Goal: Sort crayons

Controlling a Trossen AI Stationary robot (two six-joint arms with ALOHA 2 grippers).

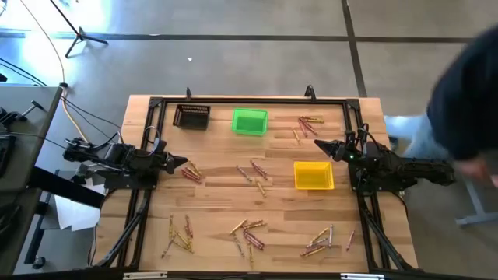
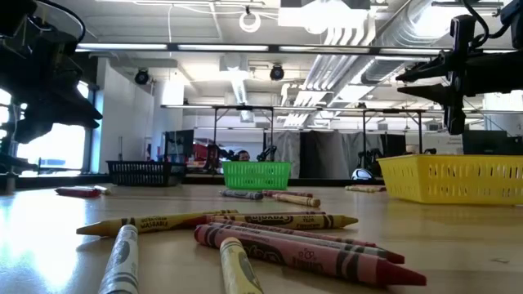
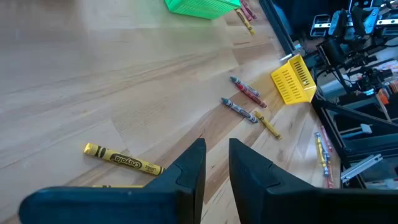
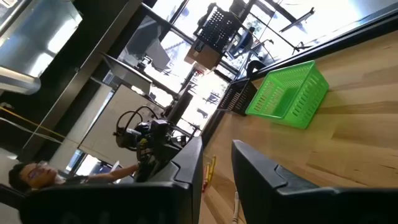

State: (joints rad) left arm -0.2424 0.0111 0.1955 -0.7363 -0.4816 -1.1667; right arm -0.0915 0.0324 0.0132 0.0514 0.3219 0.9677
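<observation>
My left claw (image 1: pixel 184 162) hangs above the desk (image 1: pixel 210 206) near its left edge, fingers spread a narrow gap apart, pinching nothing; a yellow crayon (image 3: pixel 123 160) lies on the wood just ahead of it, beside a small cluster of reddish ones (image 1: pixel 191 173). My right claw (image 1: pixel 319 145) hangs near the right edge, fingers also a little apart and empty, just beside the yellow bin (image 1: pixel 313 175), which sits right of the desk's centre. Green bin (image 1: pixel 250 121) at the middle of the far edge; black bin (image 1: pixel 191 116) to its left, toward the far left corner. The crayons (image 1: pixel 257 173) lie scattered in loose groups, none in any bin that I can make out: a few at the desk's centre between my two claws, a bunch (image 1: pixel 309 124) near the far right corner, a group (image 1: pixel 180 235) along the near edge on the left, another (image 1: pixel 247 232) at the near edge's middle, another (image 1: pixel 323 239) toward the near right corner. From desk height, a yellow, a grey and several red crayons (image 2: pixel 306 254) lie crossed over each other right at the near edge. A person in dark clothing (image 1: pixel 467 85) stands off the desk's right side, and another person (image 4: pixel 28 176) shows in my right wrist view beyond the desk.
</observation>
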